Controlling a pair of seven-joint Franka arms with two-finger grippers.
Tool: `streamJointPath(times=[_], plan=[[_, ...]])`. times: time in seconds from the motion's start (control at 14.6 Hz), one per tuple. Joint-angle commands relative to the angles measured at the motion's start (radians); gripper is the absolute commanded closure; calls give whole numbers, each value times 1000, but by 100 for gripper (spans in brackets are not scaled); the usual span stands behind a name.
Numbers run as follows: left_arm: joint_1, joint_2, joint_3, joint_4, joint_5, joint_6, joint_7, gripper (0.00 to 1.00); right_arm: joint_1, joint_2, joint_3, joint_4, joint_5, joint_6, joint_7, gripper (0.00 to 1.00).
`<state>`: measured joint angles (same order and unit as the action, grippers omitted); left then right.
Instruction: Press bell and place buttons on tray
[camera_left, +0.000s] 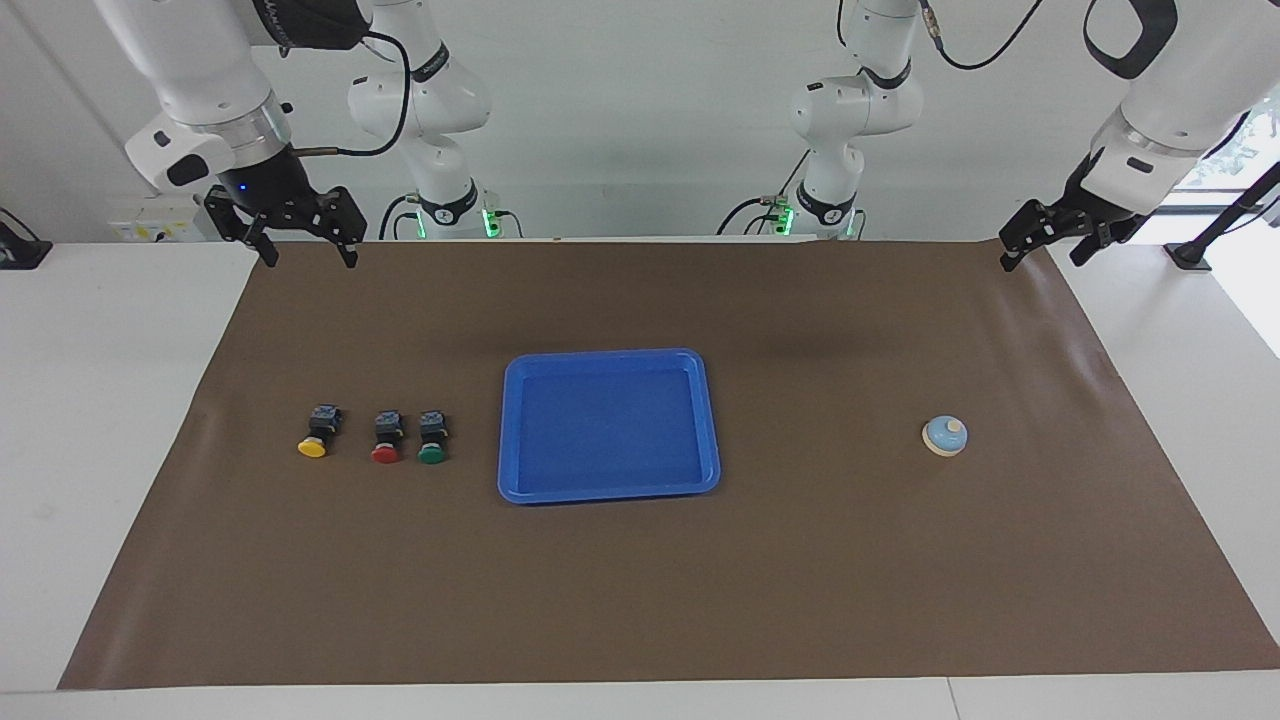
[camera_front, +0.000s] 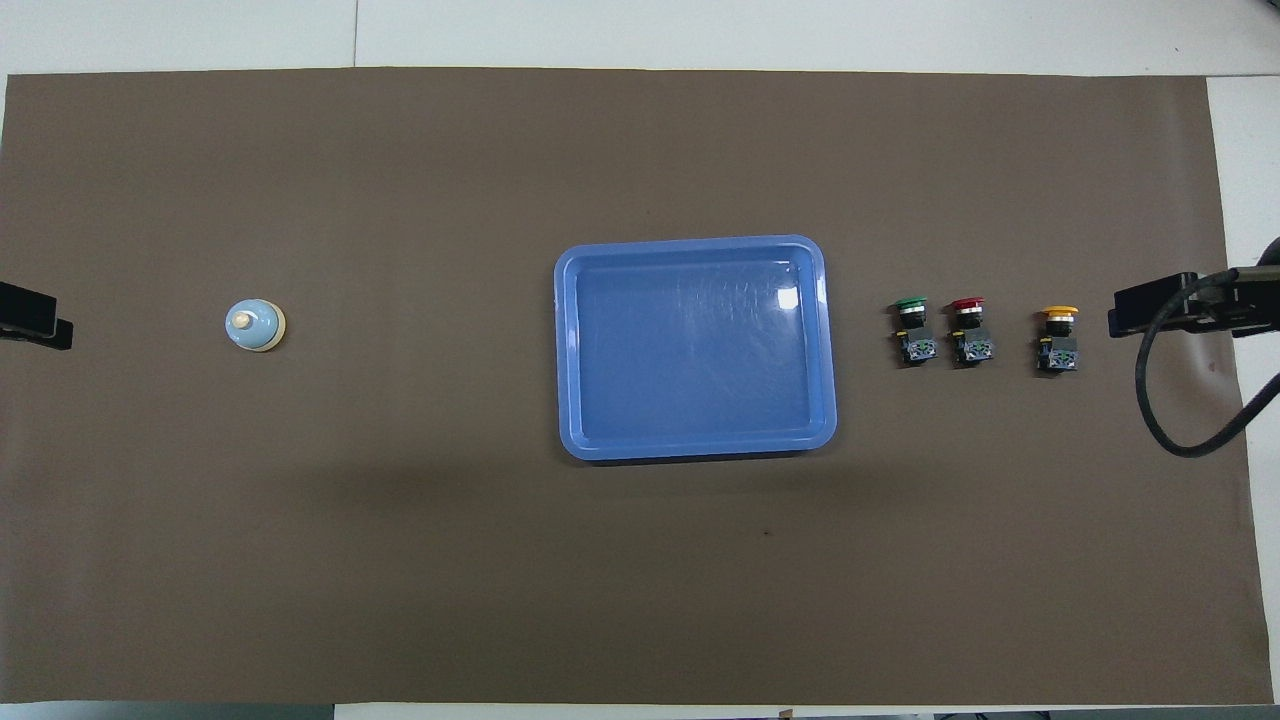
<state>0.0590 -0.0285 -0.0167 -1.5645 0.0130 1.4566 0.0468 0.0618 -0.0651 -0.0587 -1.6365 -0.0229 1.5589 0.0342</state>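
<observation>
A brown mat (camera_left: 640, 560) covers most of a white table (camera_left: 110, 400), with a pale wall at the robots' end.

Taking the facing view from its left edge: the right gripper (camera_left: 305, 255) hangs over the mat's corner at the right arm's end, its fingers spread apart and holding nothing. Below it on the mat lie the three buttons in a row, the yellow button (camera_left: 315, 435) closest to the right arm's end, then the red button (camera_left: 386, 438) and the green button (camera_left: 432, 437), those two just beside each other, all apart from the tray.

In the middle of the mat lies the blue tray (camera_left: 512, 430), with nothing in it.

Toward the left arm's end, well apart from the tray, the bell (camera_left: 945, 436) stands upright on the mat. The left gripper (camera_left: 1040, 240) hangs over the mat's corner at the left arm's end, holding nothing; its fingers are parted.
</observation>
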Motion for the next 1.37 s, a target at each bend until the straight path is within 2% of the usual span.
streamJointPath(times=[0.0, 0.34, 0.55, 0.89, 1.16, 1.3], plan=[[12, -16, 1, -14, -15, -16, 13, 0, -11, 5, 5, 12, 8, -19, -27, 0], [1, -2, -2, -2, -16, 4, 7, 0, -13, 5, 5, 12, 8, -19, -27, 0], [-7, 41, -9, 52, -15, -31, 4, 0, -13, 5, 5, 12, 8, -19, -27, 0], [-67, 59, -6, 46, -18, -21, -53, 0, -13, 5, 5, 12, 8, -19, -27, 0], [-70, 64, -3, 15, -19, -22, -58, 0, -11, 5, 5, 12, 8, -19, -27, 0], [-73, 35, -5, -50, -19, 16, -65, 0, -11, 5, 5, 12, 8, -20, -28, 0]])
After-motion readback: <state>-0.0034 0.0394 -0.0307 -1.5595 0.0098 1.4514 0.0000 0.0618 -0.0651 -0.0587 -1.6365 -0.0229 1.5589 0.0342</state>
